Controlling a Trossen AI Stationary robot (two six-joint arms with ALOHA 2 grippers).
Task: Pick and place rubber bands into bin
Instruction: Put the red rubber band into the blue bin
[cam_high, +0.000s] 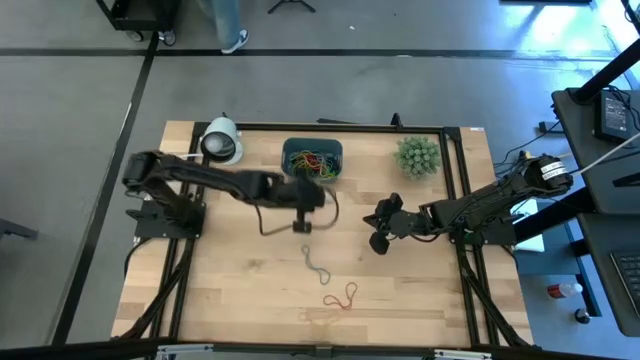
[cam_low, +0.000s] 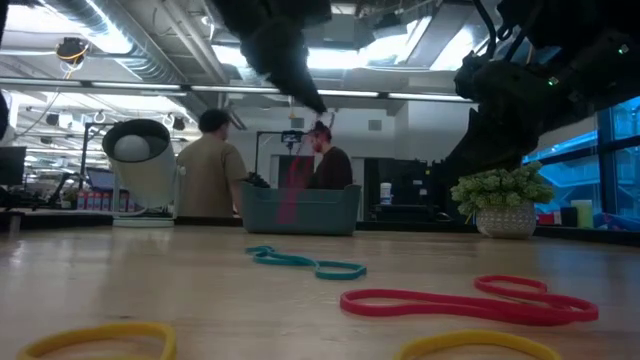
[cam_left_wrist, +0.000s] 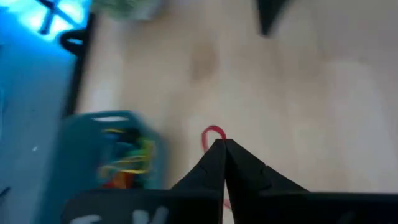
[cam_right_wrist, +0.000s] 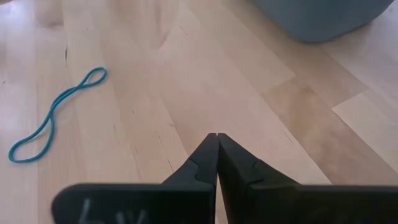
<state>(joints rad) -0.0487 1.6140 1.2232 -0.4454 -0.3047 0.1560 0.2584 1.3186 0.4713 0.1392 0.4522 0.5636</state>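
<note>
The teal bin (cam_high: 290, 146) stands near the table's far edge and holds a heap of coloured rubber bands (cam_high: 312, 160). My left gripper (cam_high: 305, 222) hovers just in front of the bin, shut on a red rubber band (cam_left_wrist: 213, 132). My right gripper (cam_high: 379, 238) is shut with nothing in it, above bare wood to the right of centre. Lying flat on the table nearer the front are a teal band (cam_high: 315, 262), a red band (cam_high: 342, 297) and a yellow band (cam_high: 320, 315). The right wrist view shows the teal band (cam_right_wrist: 53, 118) and the bin (cam_right_wrist: 317, 18). My left gripper pinches the red rubber band between its two fingertips (cam_left_wrist: 211, 155), coming from above and pointing down. A small loop of the band (cam_left_wrist: 214, 129) sticks out past the tips. The band is lifted clear of the table.
A white cylinder (cam_high: 222, 140) stands left of the bin and a spiky green ball plant (cam_high: 417, 156) to its right. Black frame rails (cam_high: 455, 190) run along the table's sides. Two people (cam_low: 210, 170) are in the room beyond. Bare wood lies between the arms.
</note>
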